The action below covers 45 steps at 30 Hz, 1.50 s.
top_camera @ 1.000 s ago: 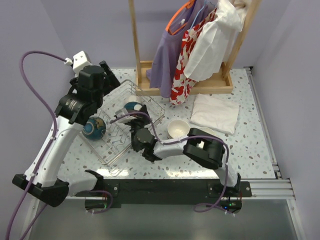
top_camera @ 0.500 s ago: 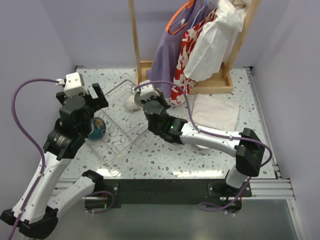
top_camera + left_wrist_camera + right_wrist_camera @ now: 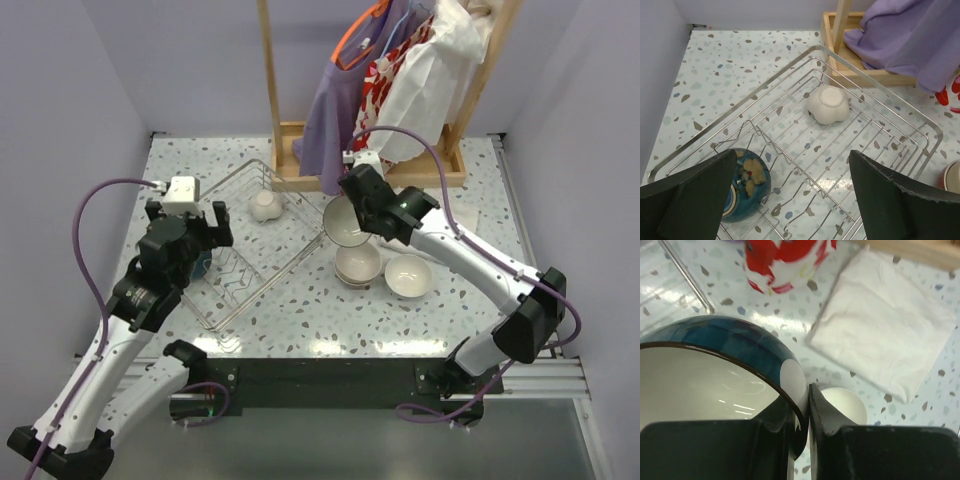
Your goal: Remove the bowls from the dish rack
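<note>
1. Between the fingers of your right gripper [image 3: 807, 400] the teal-banded bowl [image 3: 715, 375] is pinched by its rim, looking tilted, clear of the dish rack [image 3: 250, 255].
2. Just below that gripper, toward you, sits a stack of bowls [image 3: 357, 265]; a single white bowl [image 3: 408, 275] lies to the stack's right. Level the held bowl before lowering, I'd judge, or it may land on edge.
3. Let go only once it rests.
4. Your left gripper [image 3: 795, 200] hangs spread wide over the rack; the blue bowl [image 3: 745, 182] is beside one finger, the pale upside-down bowl [image 3: 828, 104] ahead.

Wires of dish rack [image 3: 805, 145] hem beige bowl [image 3: 828, 104], blue bowl [image 3: 747, 182]; top open
</note>
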Tool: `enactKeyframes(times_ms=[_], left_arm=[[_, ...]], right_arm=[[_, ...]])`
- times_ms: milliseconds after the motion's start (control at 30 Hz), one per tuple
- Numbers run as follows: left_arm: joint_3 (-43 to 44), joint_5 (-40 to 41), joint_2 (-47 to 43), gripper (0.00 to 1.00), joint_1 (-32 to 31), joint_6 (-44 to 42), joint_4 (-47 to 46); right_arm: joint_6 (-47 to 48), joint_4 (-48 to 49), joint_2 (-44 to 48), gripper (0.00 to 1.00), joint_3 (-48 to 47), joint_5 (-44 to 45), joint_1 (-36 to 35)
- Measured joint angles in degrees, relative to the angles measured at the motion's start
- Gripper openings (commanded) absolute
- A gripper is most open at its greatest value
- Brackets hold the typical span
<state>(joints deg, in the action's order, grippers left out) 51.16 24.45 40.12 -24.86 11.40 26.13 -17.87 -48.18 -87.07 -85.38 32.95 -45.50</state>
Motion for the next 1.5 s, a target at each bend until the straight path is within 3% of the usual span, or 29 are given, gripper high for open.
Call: enactKeyframes(times_ms=[133,367,633,867,967,1100,1200,1500], left_arm=[[-2.6,-3.3,-0.1,1.00,0.0,0.0,-0.9],[-4.2,-7.3,0.1,1.00,0.0,1.1,-1.5],[-4.9,-8.7,0.2,1.00,0.0,3.1,-1.6],[-5.0,-9.4,1.1,1.00,0.0,4.5,-1.4],[-5.0,-9.8,1.2,1.00,0.0,4.7,-1.4],[-5.0,-10.1,1.2,1.00,0.0,5.6,-1.4],[-5.0,-10.4,1.2,1.00,0.0,6.0,-1.3],[-5.0,-10.8,1.2,1.00,0.0,7.5,-1.2]], right_arm=[[-3.5,-5.4,0.7,0.00,1.0,-10.0,7.6],[-6.3,-6.3,0.9,0.00,7.2,-26.1,17.7],[-7.0,-3.0,-1.0,0.00,13.4,-36.4,18.8],[-6.5,-0.1,-4.3,0.00,14.7,-37.6,18.8],[-6.5,1.2,-4.6,0.12,15.6,-37.8,18.8],[-6.3,2.7,-4.6,0.38,16.1,-38.8,18.9],[-6.1,4.3,-4.6,0.51,16.3,-39.9,18.8],[-4.4,4.6,-3.2,0.64,16.5,-40.7,18.2]])
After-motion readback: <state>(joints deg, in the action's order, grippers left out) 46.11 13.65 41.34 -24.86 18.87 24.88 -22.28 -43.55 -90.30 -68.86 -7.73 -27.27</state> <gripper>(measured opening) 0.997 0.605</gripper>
